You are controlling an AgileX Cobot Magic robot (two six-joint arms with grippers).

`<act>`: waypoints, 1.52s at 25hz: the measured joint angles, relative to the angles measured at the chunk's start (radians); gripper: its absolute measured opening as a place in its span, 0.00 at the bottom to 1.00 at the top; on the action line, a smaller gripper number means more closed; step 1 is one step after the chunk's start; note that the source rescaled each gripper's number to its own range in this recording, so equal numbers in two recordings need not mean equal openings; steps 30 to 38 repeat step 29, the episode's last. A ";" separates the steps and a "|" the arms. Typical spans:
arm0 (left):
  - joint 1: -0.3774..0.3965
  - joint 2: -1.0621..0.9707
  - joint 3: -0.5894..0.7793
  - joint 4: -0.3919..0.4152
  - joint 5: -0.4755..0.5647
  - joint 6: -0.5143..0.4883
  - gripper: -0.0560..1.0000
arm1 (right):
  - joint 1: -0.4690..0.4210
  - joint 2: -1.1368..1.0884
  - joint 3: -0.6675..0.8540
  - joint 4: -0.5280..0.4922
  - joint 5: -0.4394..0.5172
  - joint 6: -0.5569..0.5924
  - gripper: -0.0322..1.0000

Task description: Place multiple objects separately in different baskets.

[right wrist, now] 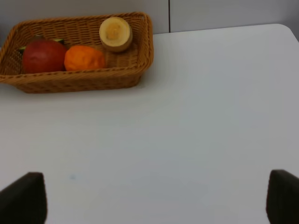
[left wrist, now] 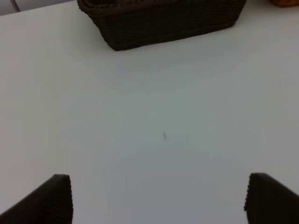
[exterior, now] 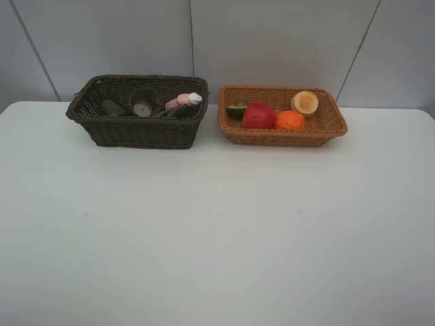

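Dark basket [exterior: 138, 112] at 11 o'clock is holding cups [exterior: 145, 102] and bottles [exterior: 182, 105]; tan basket [exterior: 282, 116] at 1 o'clock is holding apple [exterior: 259, 116], orange [exterior: 290, 120], cut fruit [exterior: 304, 102], avocado [exterior: 236, 109] — left tool [left wrist: 158, 198] and right tool [right wrist: 156, 198] are hovering released, empty, over the worktop [exterior: 217, 231].

Cups, bottles in dark basket [exterior: 136, 129]; fruit in tan basket [exterior: 285, 136].

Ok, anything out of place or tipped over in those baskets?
Nothing spilled. Fruit sits in the tan basket. In the dark basket a cup and pink spray bottle lie tipped over.
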 joint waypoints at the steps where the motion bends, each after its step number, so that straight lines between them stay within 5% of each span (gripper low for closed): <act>1: 0.000 0.000 0.000 0.000 0.000 0.000 1.00 | 0.000 0.000 0.000 0.000 0.000 0.000 0.99; 38: 0.000 0.000 0.000 0.000 -0.001 0.000 1.00 | 0.000 0.000 0.000 0.000 0.000 0.000 0.99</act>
